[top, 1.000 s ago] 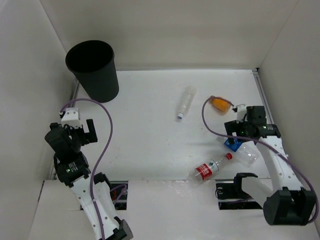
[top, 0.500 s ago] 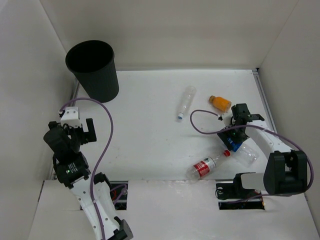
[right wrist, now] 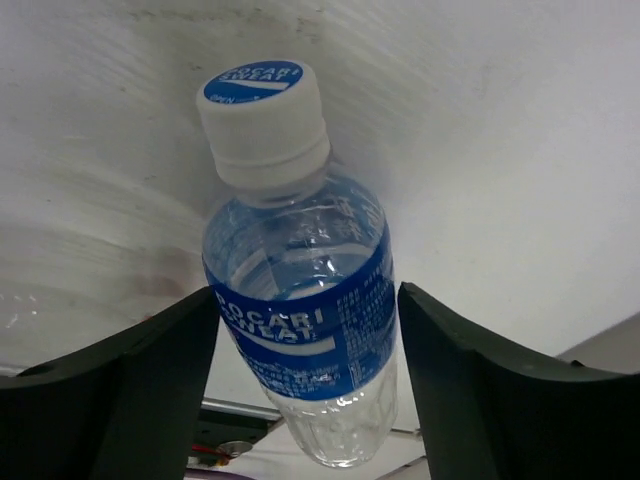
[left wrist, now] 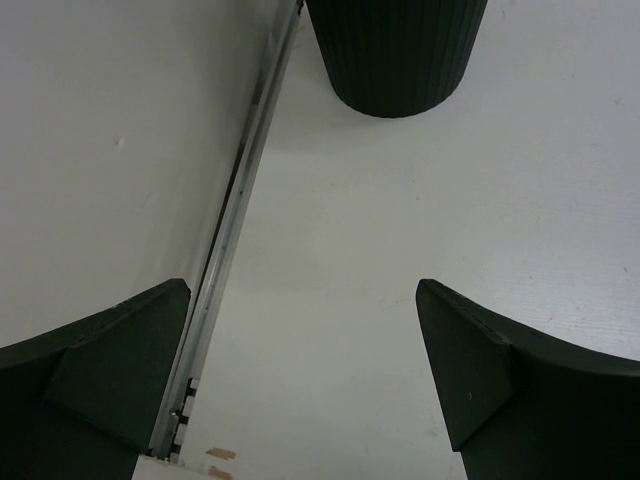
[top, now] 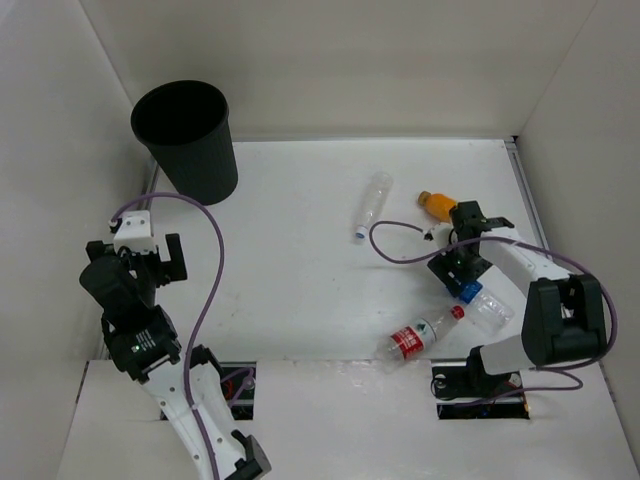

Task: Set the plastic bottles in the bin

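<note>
Black bin (top: 200, 170) one, plastic bottles (top: 373, 203) four (one orange bottle (top: 437, 204))

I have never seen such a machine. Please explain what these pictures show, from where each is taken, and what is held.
Two robot arms stand at the near edge of a white table, each ending in a two-finger gripper. One picture looks down from above; the other two come from cameras on the wrists. Four plastic bottles lie on the table: blue-label bottle, red-label bottle, unlabelled bottle, short orange bottle. A black bin stands far left. The left gripper is open and empty, facing the bin. The right gripper is closing around the blue-label bottle, which lies on the table.
</note>
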Robot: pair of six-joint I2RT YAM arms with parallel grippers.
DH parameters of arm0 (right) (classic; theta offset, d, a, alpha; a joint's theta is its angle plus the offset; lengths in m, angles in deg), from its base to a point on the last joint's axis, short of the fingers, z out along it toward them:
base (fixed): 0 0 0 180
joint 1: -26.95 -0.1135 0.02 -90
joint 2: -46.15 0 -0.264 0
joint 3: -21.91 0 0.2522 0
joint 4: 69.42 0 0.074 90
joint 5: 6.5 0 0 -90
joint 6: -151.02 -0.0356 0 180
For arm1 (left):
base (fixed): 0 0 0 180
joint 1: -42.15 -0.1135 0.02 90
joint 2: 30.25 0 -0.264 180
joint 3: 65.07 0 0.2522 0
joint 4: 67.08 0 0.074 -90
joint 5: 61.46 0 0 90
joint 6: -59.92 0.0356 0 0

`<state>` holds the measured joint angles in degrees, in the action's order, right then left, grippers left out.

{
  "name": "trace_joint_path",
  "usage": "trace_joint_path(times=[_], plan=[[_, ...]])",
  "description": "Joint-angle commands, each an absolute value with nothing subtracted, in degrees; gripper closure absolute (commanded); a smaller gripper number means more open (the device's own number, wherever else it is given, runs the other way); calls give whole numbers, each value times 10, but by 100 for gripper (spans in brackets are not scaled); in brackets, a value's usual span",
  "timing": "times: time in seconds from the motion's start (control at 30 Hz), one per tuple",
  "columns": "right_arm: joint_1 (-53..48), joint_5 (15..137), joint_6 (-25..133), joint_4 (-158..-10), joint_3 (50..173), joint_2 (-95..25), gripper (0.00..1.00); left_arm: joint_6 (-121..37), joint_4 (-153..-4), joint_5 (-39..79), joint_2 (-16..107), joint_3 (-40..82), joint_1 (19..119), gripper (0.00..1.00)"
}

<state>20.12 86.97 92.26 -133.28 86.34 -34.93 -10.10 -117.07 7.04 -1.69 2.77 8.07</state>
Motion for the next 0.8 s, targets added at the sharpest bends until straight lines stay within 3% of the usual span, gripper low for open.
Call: trace_joint_path(times=[0.0, 0.13, 0.23, 0.3, 0.53, 0.63, 0.77], plan=[[188, 841, 921, -1335, 874, -369, 21, -94, -1163, 59, -23, 56, 73, 0], [180, 825, 912, -1321, 873, -397, 37, -94, -1164, 58, -26, 59, 68, 0], [166, 825, 895, -1313, 889, -409, 73, -101, -1166, 48, -31, 60, 59, 0], [150, 823, 881, -1326, 926, -391, 85, -113, -1170, 37, -33, 63, 57, 0], [59, 757, 813, -1428, 1263, -352, 99, -186, -1171, -37, 11, 63, 120, 0], [32, 715, 749, -1413, 1394, -362, 100, -231, -1144, -59, 50, 75, 182, 0], [23, 590, 644, -1299, 1434, -334, 100, -295, -1064, -136, 95, 92, 290, 0]])
